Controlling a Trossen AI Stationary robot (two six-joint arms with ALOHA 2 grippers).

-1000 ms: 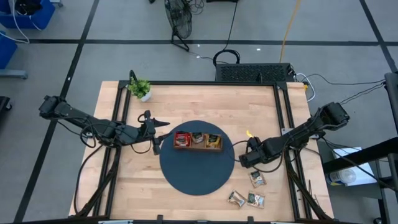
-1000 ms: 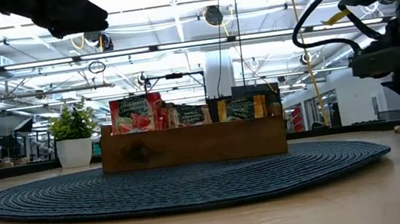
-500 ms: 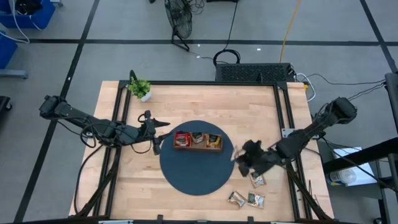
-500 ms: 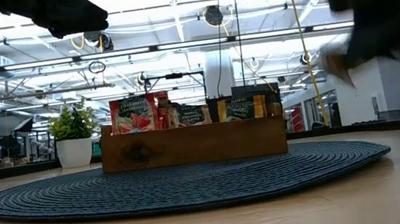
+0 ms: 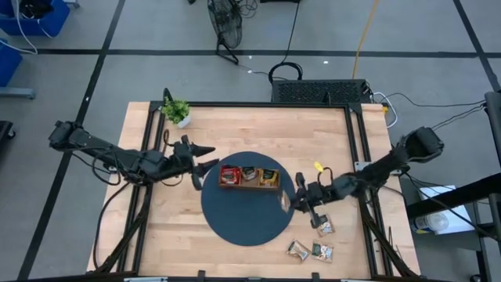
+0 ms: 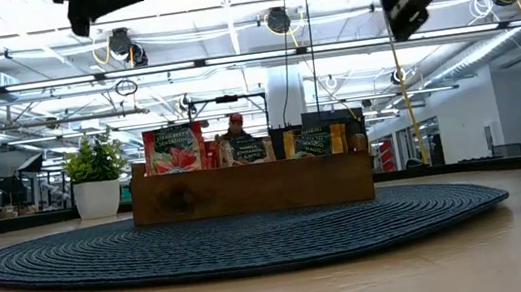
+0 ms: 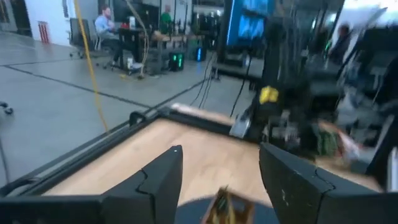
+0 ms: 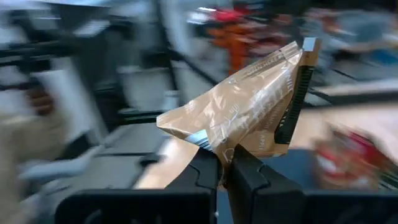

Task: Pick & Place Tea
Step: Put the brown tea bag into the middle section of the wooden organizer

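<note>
One sachet aloft in your right claw

Your right claw point(image 5: 286, 201) pinches a beige tea sachet point(image 8: 249, 112) above the round mat's point(image 5: 235, 219) edge, beside the wooden tray point(image 5: 249, 178). Your left claw point(image 5: 205, 157), fingers parted and empty, hovers by the tray's opposite end. Three sachets point(image 5: 313, 244) lie on the bench point(image 5: 235, 125).

Both arms matte black, slim multi-joint links with bulkier rounded joint housings, black cables looping off each one toward the table frame. Left two-finger black gripper point(image 5: 205, 156): fingers are flat angular black plastic wedges with bevelled edges, seen in the left wrist view point(image 7: 219, 163). Right two-finger black gripper point(image 5: 286, 201): thick black blocky fingers, seen in the right wrist view point(image 8: 225, 163). Small yellow tag on the right arm's forearm point(image 5: 318, 167).
</note>
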